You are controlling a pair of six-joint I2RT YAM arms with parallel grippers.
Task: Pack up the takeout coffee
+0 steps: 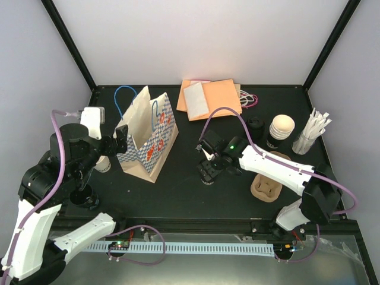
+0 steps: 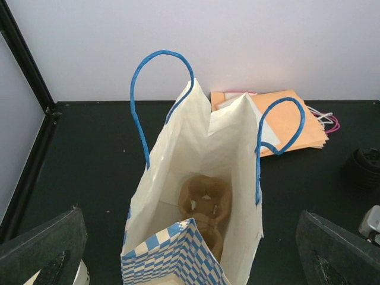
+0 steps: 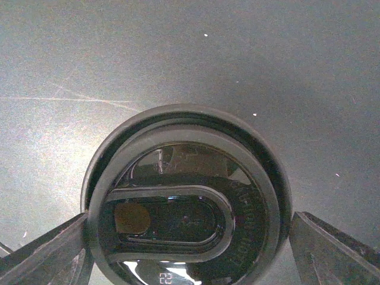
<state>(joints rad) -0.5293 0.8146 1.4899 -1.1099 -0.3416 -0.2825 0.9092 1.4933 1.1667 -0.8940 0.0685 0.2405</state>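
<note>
While the right pincer point(image 1: 208, 172) hangs low over the middle of the black counter point(image 1: 178, 196), its two fingers point(image 3: 47, 252) flank the takeout coffee point(image 3: 189, 202). The cup stands on the counter directly beneath the pincer. In the right wrist view only its round black lid shows, with an oval recess. The fingers sit right at the lid's rim on either side, but I cannot tell whether they press it or merely bracket it. To the left of the coffee, and apart from it, a paper bag point(image 1: 148, 138) stands upright with its mouth open. It is blue-and-white checked outside and cream inside, with two blue handles point(image 2: 160, 89). A brown moulded-pulp cup carrier point(image 2: 205, 202) lies at the bottom of the bag. The left pincer point(image 1: 120, 140) is released, its fingers point(image 2: 44, 246) spread wide, at the bag's left end just above the opening. A second pulp carrier point(image 1: 266, 189) rests on the counter beside the right forearm. Farther back on the right stand a stack of cream cups point(image 1: 281, 130), a short black stack of lids point(image 1: 255, 126) and a holder of white wrapped sticks point(image 1: 312, 133). Flat orange paper bags point(image 1: 217, 95) lie near the rear edge.
</note>
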